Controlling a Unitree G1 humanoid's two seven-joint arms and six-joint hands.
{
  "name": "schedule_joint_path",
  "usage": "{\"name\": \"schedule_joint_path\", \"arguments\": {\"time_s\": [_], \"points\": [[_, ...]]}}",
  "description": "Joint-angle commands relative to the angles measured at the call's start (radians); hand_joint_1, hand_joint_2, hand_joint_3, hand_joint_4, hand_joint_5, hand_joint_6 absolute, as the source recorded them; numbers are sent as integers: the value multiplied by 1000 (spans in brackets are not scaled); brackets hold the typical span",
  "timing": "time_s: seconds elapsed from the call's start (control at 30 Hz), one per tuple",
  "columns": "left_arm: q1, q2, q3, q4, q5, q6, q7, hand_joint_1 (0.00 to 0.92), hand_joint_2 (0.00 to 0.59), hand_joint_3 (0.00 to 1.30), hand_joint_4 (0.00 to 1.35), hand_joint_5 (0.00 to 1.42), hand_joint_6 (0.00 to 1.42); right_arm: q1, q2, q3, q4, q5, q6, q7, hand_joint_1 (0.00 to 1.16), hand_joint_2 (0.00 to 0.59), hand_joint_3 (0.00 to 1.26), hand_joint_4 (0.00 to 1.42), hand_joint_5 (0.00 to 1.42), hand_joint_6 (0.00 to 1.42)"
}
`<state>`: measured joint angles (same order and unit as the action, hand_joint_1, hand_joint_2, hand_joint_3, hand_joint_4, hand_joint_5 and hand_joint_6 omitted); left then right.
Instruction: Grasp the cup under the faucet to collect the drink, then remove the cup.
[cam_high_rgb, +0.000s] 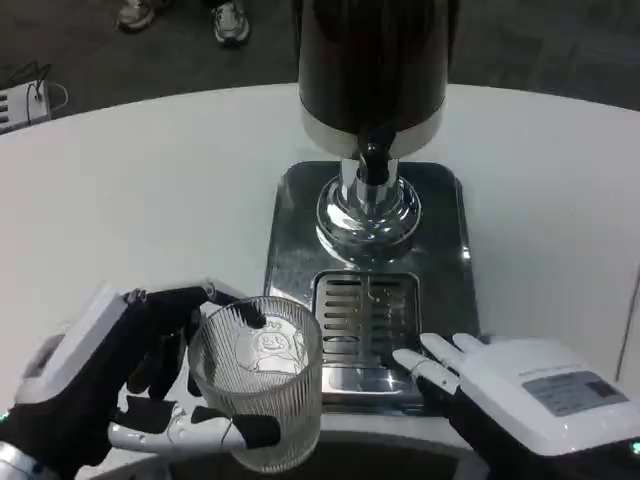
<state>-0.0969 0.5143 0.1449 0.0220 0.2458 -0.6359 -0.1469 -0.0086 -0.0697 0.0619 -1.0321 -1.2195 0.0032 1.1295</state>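
A clear ribbed glass cup (259, 380) with a small cartoon print is held up in the air near the table's front edge, left of the drip grate (365, 318). My left hand (120, 385) grips it, with black-tipped fingers wrapped around its near and far sides. The dark drink dispenser (372, 70) stands at the back on a chrome base, and its black faucet (373, 160) points down above the chrome pedestal. My right hand (505, 390) is held up in the air near the front right corner of the steel tray (290, 220), fingers apart and holding nothing, its fingertips near the grate.
The white round table (150, 190) spreads to the left and right of the tray. A person's shoes (180, 15) stand on the dark floor beyond the far edge. A white power strip (25, 100) lies on the floor at the far left.
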Motion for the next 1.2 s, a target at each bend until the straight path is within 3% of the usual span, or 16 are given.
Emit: {"name": "schedule_joint_path", "arguments": {"time_s": [0.03, 0.2, 0.5, 0.83, 1.2], "points": [[-49, 3, 9, 50, 22, -19, 38, 512, 0, 980, 1098, 1311, 1424, 23, 22, 5, -15, -7, -15, -13, 623, 420, 74, 0, 0, 0], [-131, 6, -2, 138, 75, -32, 82, 512, 0, 980, 1098, 1311, 1424, 33, 39, -10, -15, -3, -33, -24, 622, 420, 74, 0, 0, 0], [-263, 4, -49, 266, 175, -22, 159, 512, 0, 980, 1098, 1311, 1424, 30, 31, -69, -15, 63, -66, -19, 622, 420, 74, 0, 0, 0], [-424, -23, -138, 434, 263, 3, 263, 512, 0, 980, 1098, 1311, 1424, 46, 33, -137, -15, 139, -116, -15, 622, 420, 74, 0, 0, 0], [-586, -65, -231, 636, 318, 19, 377, 512, 0, 980, 1098, 1311, 1424, 67, 10, -235, -15, 230, -139, 1, 621, 420, 74, 0, 0, 0]]}}
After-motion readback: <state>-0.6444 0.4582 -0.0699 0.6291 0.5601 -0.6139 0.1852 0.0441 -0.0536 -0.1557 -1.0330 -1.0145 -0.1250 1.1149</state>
